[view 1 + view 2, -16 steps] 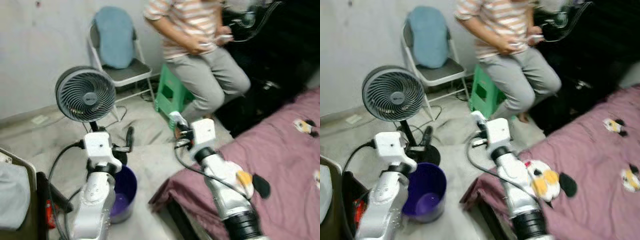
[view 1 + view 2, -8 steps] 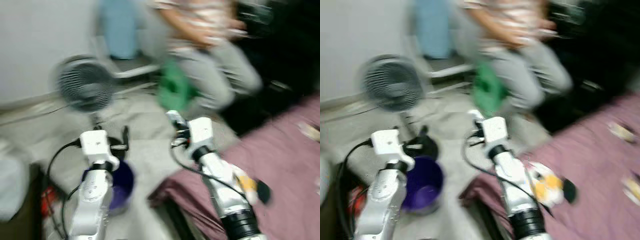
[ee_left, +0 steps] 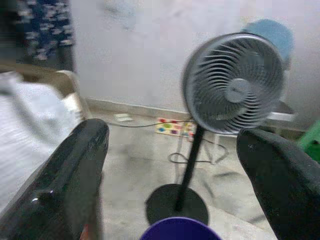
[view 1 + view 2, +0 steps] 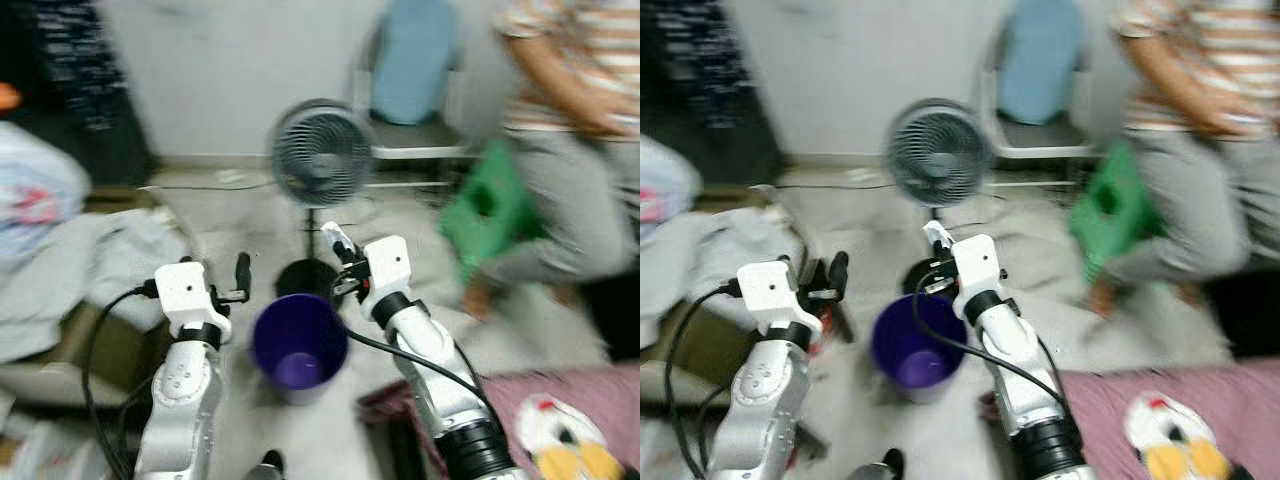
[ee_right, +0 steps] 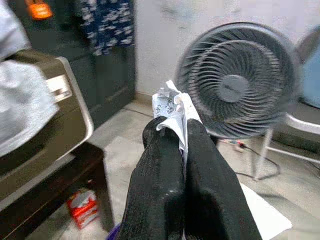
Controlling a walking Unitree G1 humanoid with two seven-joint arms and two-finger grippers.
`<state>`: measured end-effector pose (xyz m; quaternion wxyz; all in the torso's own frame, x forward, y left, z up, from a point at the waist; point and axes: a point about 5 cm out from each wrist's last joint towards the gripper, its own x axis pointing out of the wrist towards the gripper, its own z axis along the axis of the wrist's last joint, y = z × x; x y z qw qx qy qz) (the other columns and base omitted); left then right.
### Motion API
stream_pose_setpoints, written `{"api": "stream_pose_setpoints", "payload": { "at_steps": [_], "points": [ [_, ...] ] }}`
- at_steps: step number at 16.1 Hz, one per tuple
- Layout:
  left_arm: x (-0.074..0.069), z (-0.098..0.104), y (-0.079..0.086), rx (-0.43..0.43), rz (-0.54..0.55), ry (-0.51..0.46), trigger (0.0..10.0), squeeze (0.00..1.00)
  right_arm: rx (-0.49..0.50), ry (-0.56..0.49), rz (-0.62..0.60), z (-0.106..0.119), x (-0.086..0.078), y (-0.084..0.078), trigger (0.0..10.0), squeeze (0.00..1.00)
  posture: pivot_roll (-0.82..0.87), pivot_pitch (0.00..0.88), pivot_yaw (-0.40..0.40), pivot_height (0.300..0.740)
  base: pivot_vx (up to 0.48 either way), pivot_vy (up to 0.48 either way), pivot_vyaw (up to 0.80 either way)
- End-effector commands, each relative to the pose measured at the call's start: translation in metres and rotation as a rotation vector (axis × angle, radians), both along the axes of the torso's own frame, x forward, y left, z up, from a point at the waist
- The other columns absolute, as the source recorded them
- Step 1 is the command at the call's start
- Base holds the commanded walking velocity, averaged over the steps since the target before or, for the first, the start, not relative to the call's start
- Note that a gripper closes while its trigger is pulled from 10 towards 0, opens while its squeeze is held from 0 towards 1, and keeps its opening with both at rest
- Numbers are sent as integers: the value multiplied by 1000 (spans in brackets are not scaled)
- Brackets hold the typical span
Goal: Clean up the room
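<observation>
While the head views blur, my right gripper is clenched on a crumpled paper scrap, held above the far rim of the purple bucket. Bucket: on the floor between my arms, contents indiscernible. Left gripper: fingers spread, holding nothing. Fan: behind the bucket.

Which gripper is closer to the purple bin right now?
Right. The right gripper, shut on a crumpled paper scrap, hangs just above the far rim of the purple bin. The left gripper, open, sits off the bin's left side.
</observation>
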<state>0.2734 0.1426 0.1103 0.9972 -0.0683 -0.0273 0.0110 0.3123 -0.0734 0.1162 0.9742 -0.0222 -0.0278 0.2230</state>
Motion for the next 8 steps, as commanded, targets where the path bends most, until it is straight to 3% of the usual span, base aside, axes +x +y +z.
{"api": "stream_pose_setpoints", "payload": {
  "at_steps": [1,8],
  "points": [
    [0,0,-1,5,-14,1,10000,0,6,-11,0,4,2,0,10000,0,72,69,-39,740,0,0,800],
    [0,6,-1,8,-31,-27,10000,0,-11,-18,12,3,0,3,10000,0,74,68,-41,740,0,0,800]
  ]
}}
